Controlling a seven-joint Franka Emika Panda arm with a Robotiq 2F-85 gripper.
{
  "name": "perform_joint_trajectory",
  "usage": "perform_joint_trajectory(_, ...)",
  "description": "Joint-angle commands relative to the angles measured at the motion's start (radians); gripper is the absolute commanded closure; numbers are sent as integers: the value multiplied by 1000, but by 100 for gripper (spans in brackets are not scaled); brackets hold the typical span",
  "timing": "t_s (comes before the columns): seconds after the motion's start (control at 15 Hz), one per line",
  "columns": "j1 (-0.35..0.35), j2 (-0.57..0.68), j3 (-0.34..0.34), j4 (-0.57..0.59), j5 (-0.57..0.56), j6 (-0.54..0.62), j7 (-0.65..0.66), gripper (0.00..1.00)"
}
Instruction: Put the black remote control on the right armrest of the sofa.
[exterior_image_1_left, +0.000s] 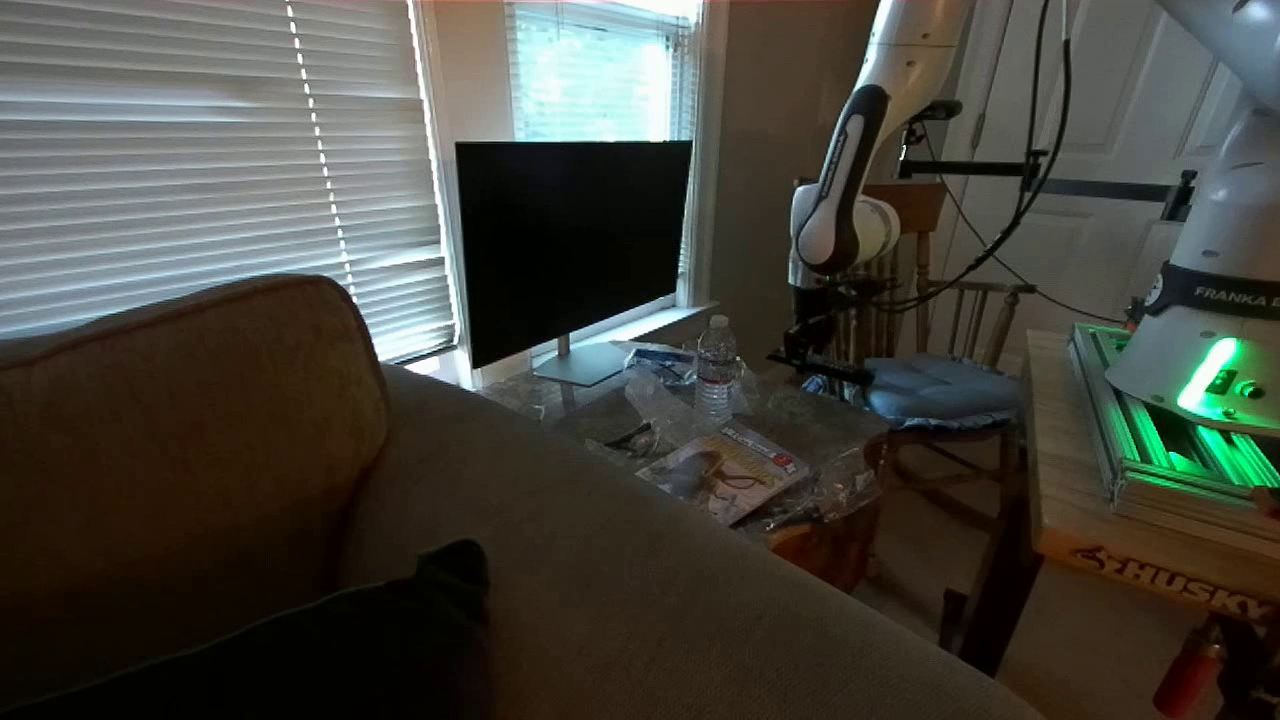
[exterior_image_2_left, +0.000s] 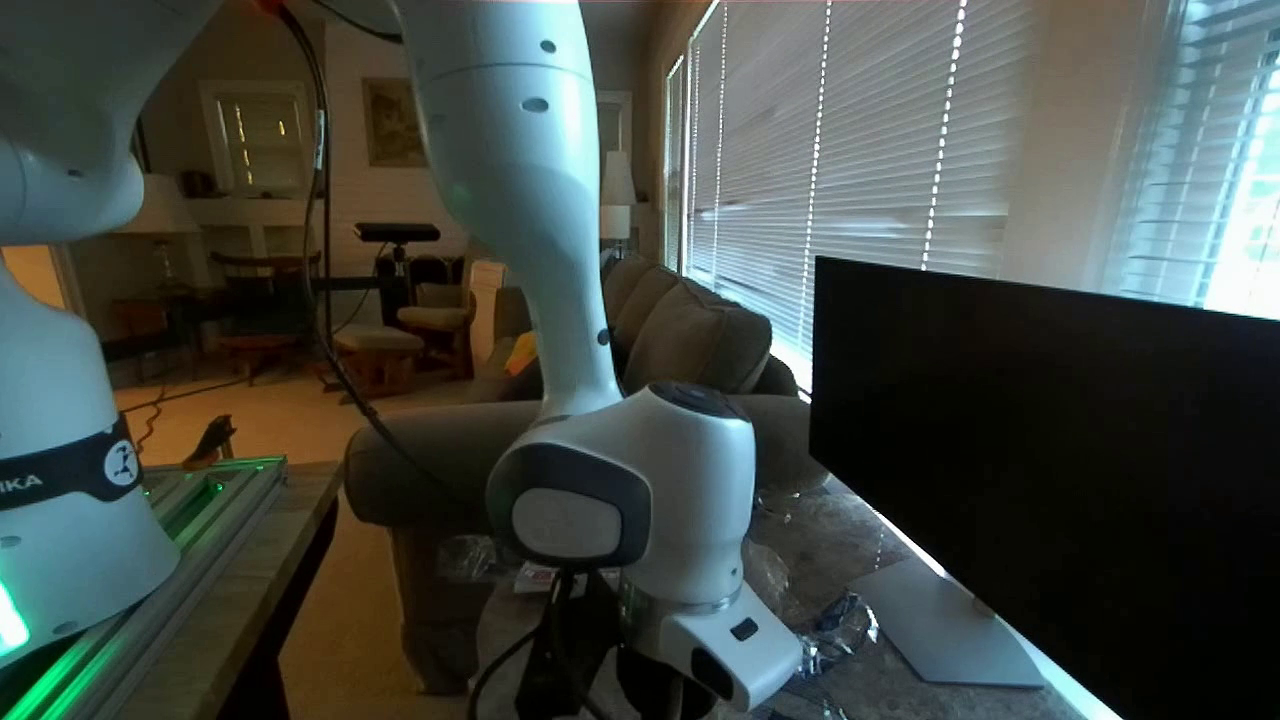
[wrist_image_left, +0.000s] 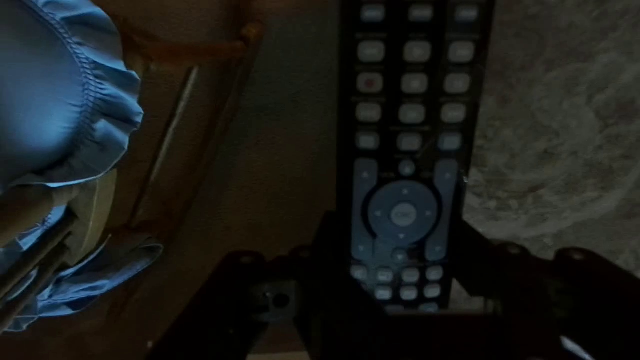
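Note:
The black remote control (wrist_image_left: 407, 125), a long slim bar with greyish buttons, lies between my gripper's fingers (wrist_image_left: 397, 227) in the wrist view. The fingers touch both its long sides, so the gripper is shut on it. In an exterior view the gripper (exterior_image_1_left: 803, 345) holds the remote (exterior_image_1_left: 845, 373) as a thin dark bar, level, above the table's chair-side edge. The right armrest of the sofa (exterior_image_1_left: 560, 570) (exterior_image_2_left: 470, 440), wide, padded and tan, runs across the foreground; it also shows behind the arm. The sofa's backrest (exterior_image_1_left: 190, 430) rises beside it. The gripper is apart from the armrest.
The low table (exterior_image_2_left: 830, 530) between gripper and armrest bears a water bottle (exterior_image_1_left: 716, 370), a booklet (exterior_image_1_left: 725, 470), plastic wrapping and a large black monitor (exterior_image_1_left: 575, 250). A wooden chair with a blue cushion (exterior_image_1_left: 935, 390) stands beside the gripper. A dark cushion (exterior_image_1_left: 400, 630) lies on the sofa.

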Motion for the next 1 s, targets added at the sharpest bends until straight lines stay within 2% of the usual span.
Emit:
perform_joint_trajectory(0.0, 26, -157, -13, -131, -23, -77, -2, 73)
perform_joint_trajectory(0.53, 38, -557, 56, -397, 2, -196, -18, 73)
perform_joint_trajectory(0.93, 102, -859, 116, -535, 63, -320, -6, 73)
